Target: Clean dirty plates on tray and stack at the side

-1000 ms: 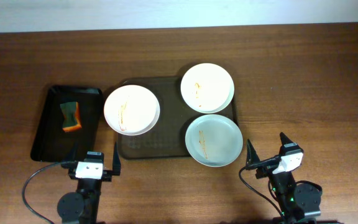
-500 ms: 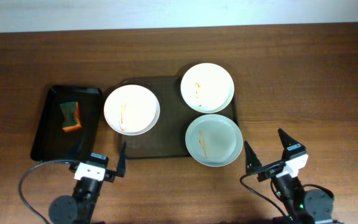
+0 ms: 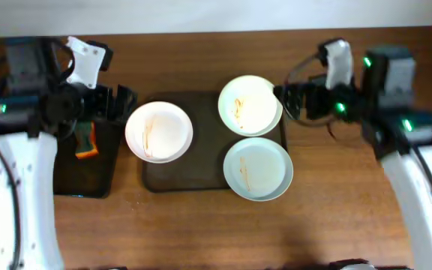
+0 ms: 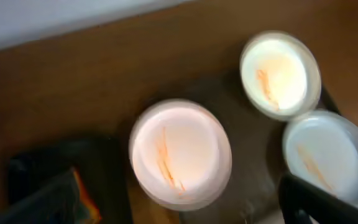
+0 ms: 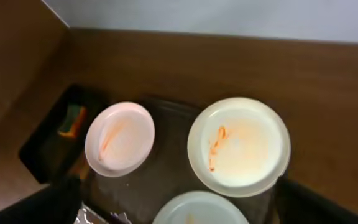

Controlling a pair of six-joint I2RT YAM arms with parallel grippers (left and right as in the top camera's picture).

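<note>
1. Overhead view: left gripper (image 3: 123, 103) hovers over the right edge of the black side tray (image 3: 88, 180), just beside the left plate (image 3: 159, 132). Fingers (image 4: 319, 199) are apart w/ nothing held; left wrist view shows one at each lower corner.
2. Right gripper (image 3: 285, 101) hovers high above the right rim of the far plate (image 3: 250, 105), also spread & empty.
3. Dirty plates: all three lie on the brown tray (image 3: 201, 176), each overhanging its rim. Near plate (image 3: 258, 168) is at the right, close under the far one; touching or not, can't tell.
4. Thin orange-brown streaks on each, so prob. none cleaned yet.
5. Sponge (image 3: 86, 142), green/orange, lies in the black side tray, partly under the left arm. Likely why that gripper is there: it's the wiping tool.
6. Right side prob. placed to steady or lift a plate.
7. Worktop (image 3: 351, 217) right of the tray looks a likely stacking spot.
</note>
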